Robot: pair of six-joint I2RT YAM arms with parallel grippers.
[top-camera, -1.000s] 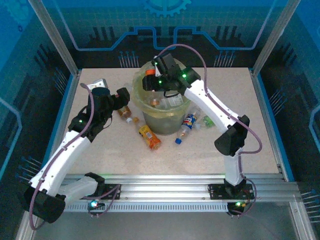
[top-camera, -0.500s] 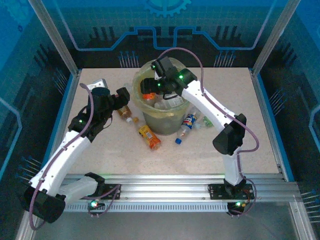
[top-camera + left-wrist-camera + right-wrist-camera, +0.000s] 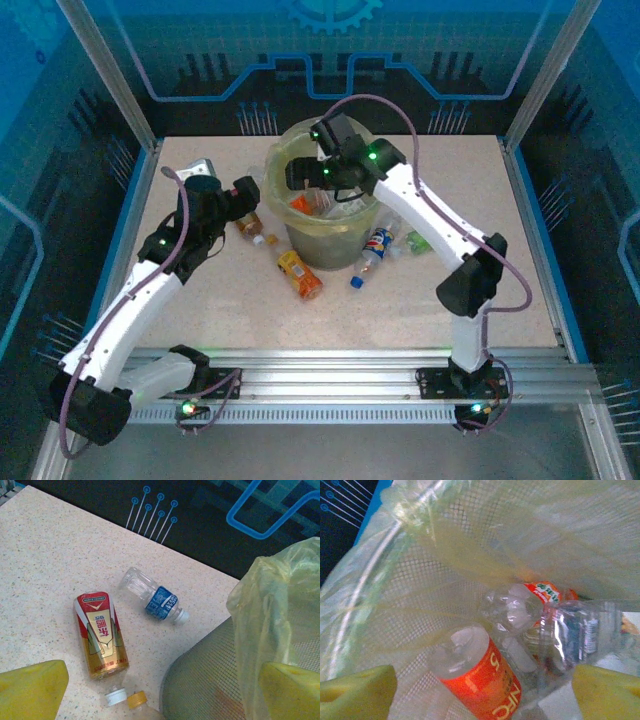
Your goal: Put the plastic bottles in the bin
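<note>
The yellow-green bin (image 3: 325,235) with its bag liner (image 3: 280,605) stands mid-table. My right gripper (image 3: 300,173) hangs open inside its mouth, and below the gripper (image 3: 481,692) an orange-labelled bottle (image 3: 480,677) lies among clear bottles (image 3: 516,611) on the bin's floor. My left gripper (image 3: 247,196) is open left of the bin, above a brown bottle with a red-gold label (image 3: 100,632), a clear blue-labelled bottle (image 3: 156,600) and a yellow-capped bottle (image 3: 136,700). Its pads (image 3: 30,690) hold nothing. An orange bottle (image 3: 300,275) and a blue-red labelled bottle (image 3: 373,247) lie in front of the bin.
The bin's mesh wall (image 3: 210,680) is close on the right of the left gripper (image 3: 162,692). A small green-labelled bottle (image 3: 415,240) lies right of the bin. A pale part of my left wrist shows at the table's far left. Blue panels wall in the table.
My right gripper carried an orange-capped bottle over the rim, dipped into the bin and let it go; the bottle now lies inside. The left arm has stayed put.
</note>
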